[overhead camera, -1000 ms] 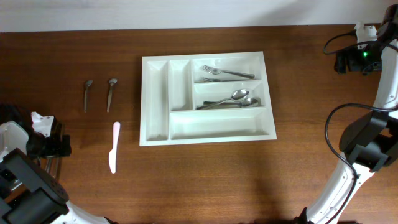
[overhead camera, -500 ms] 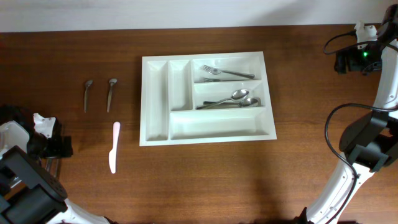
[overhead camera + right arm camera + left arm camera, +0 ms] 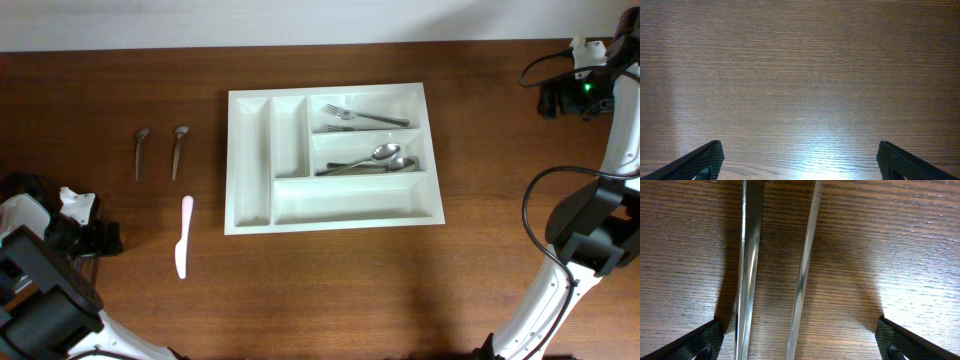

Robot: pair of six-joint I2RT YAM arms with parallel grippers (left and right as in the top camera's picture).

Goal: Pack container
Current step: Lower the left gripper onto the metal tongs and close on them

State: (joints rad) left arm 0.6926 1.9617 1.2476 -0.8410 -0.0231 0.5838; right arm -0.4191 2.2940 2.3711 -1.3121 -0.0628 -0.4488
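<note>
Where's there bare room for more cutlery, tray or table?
Free: in the container, the bottom long compartment and both narrow upright ones; also table right of it. Crowded: the fork compartment and spoon compartment; two spoons and a pink knife lie left.

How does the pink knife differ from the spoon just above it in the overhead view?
The pink knife is pale pink; the spoon is shiny metal. The knife is longer than the spoon. Both lie loose on the table, left of the container, roughly parallel, neither packed yet.
</note>
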